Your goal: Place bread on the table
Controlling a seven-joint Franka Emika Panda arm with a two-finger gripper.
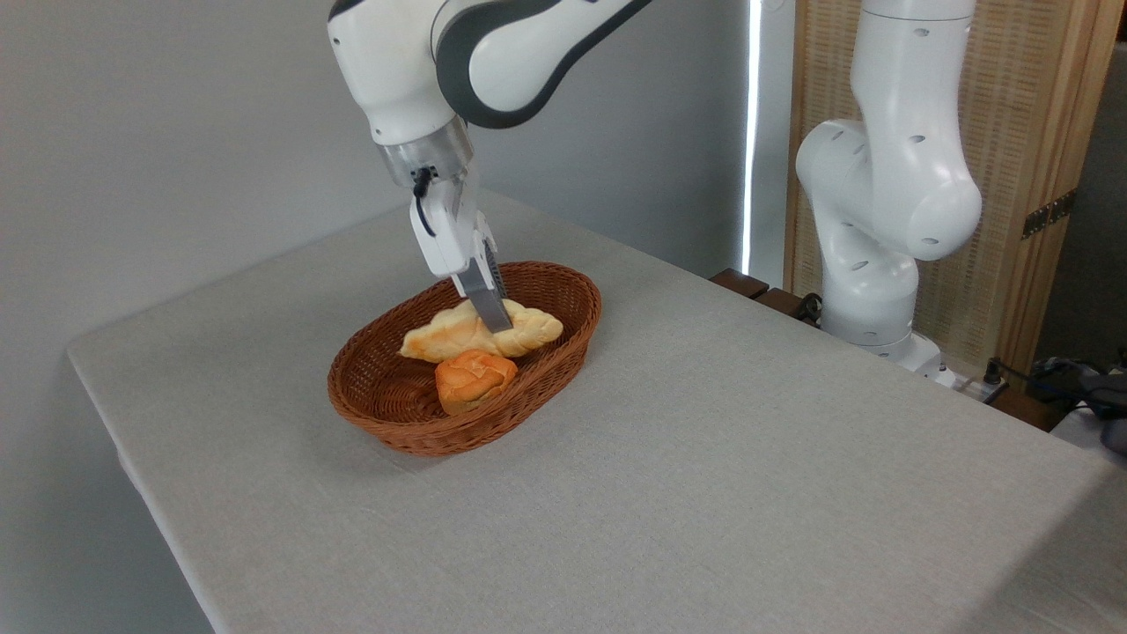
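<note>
Bread (pixel 458 335): long braided loaf, pale golden-cream, bumpy plaited top, tapered ends. It lies inside the wicker basket (pixel 370 379), across the basket's rear half. Its long axis runs roughly left to right in the picture, the right tip slightly higher and farther back, reaching toward the basket's right wall; the left tip points to the basket's left interior wall.

Gripper (pixel 497 324): grey fingers (pixel 482 295) angled down into the basket, tips at the loaf's upper surface, right of the loaf's middle. The fingers appear drawn close together at the bread; whether they actually clamp it cannot be told from this view.

Bun (pixel 474 377): small, round, orange, in the basket just in front of the loaf and touching or nearly touching it.

Basket: brown, oval, woven, standing on the table (pixel 704 458), left of the table's centre.

Table: large, rectangular, covered in plain light grey-beige cloth.

Arm (pixel 493 53): white with dark grey joint bands, reaching down from above the basket; its base column (pixel 880 246) stands beyond the table's right edge, well apart from the basket. A wooden slatted panel (pixel 1021 132) stands behind the base.
</note>
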